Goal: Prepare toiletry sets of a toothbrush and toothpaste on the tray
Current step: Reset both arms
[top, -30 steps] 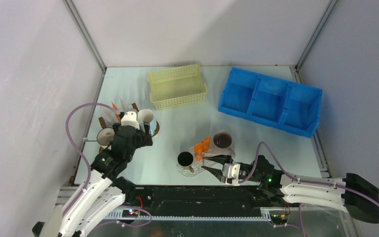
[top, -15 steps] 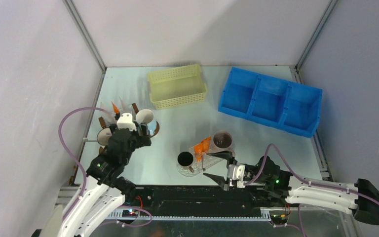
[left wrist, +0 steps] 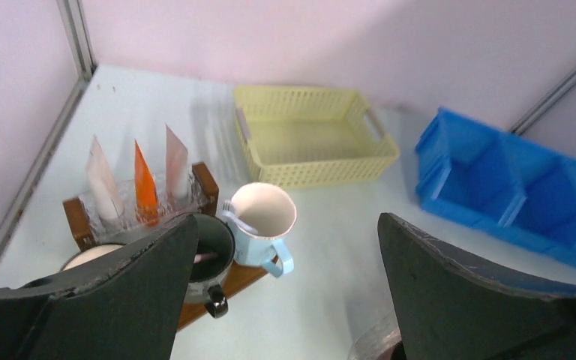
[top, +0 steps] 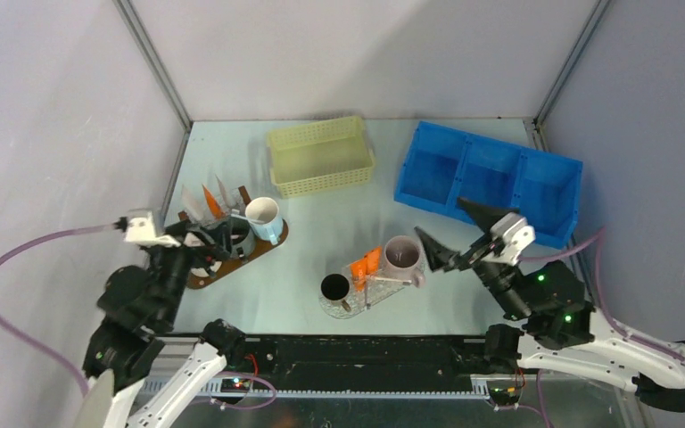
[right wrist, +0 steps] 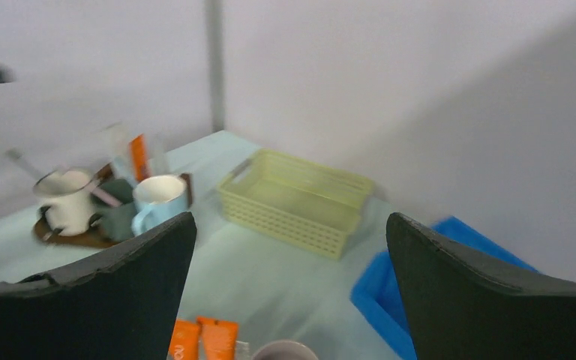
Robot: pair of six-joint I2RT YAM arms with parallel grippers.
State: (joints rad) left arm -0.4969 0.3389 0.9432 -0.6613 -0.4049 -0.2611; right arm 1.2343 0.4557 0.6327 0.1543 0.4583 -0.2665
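**Both tools wide open; two orange tubes on the clear tray**

The right arm is raised. Its tool [top: 439, 217] is spread wide, holds nothing, and hangs just right of the clear tray [top: 382, 290], on the side toward the blue bin [top: 548, 201]. The left arm is lifted well left of the clear tray. Its tool [left wrist: 285, 225] is also fully apart with nothing in it, and it looks down on the wooden tray [left wrist: 236, 283].

The clear tray carries a black mug [top: 334, 286], a pink mug [top: 401, 254] and two orange tubes [top: 366, 263] between them. The wooden tray holds a rack of three tubes [left wrist: 144, 180] and a blue mug [top: 263, 218] with what seems a toothbrush [left wrist: 234, 218]. It also holds a dark mug [left wrist: 210, 251] and a white mug [left wrist: 90, 256].

The clear tray sits close to the table's [top: 321, 232] near edge. Open table runs from it back to the basket [top: 325, 183].
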